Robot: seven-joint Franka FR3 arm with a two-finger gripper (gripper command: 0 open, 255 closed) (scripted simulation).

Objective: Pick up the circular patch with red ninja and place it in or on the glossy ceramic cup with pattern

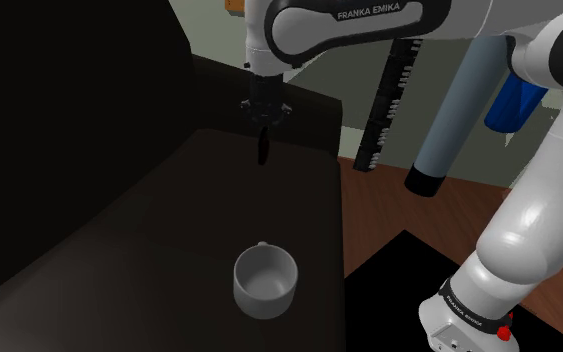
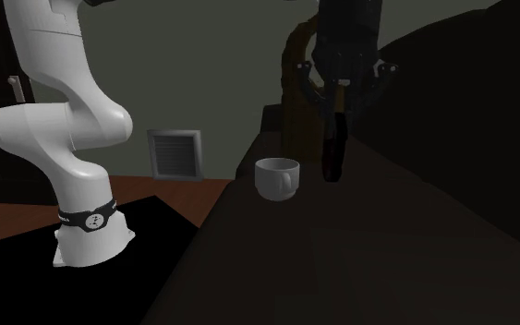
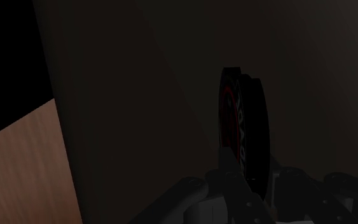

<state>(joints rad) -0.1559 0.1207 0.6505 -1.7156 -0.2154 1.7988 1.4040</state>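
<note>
I saw end effector [image 1: 265, 124] clamped on round patch [image 1: 263, 150]. Patch was dark disc with red marking [image 3: 237, 124], held edge-on, hanging below fingertips, lifted clear of dark counter [image 1: 159, 240]. Pale cup [image 1: 265, 280] stood upright on counter, well apart from patch, on side nearer arm's base, mouth open upward.

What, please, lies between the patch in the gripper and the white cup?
Nothing stands there: the shoulder view shows bare dark surface between the patch, clasped edge-on in the gripper, and the cup.
</note>
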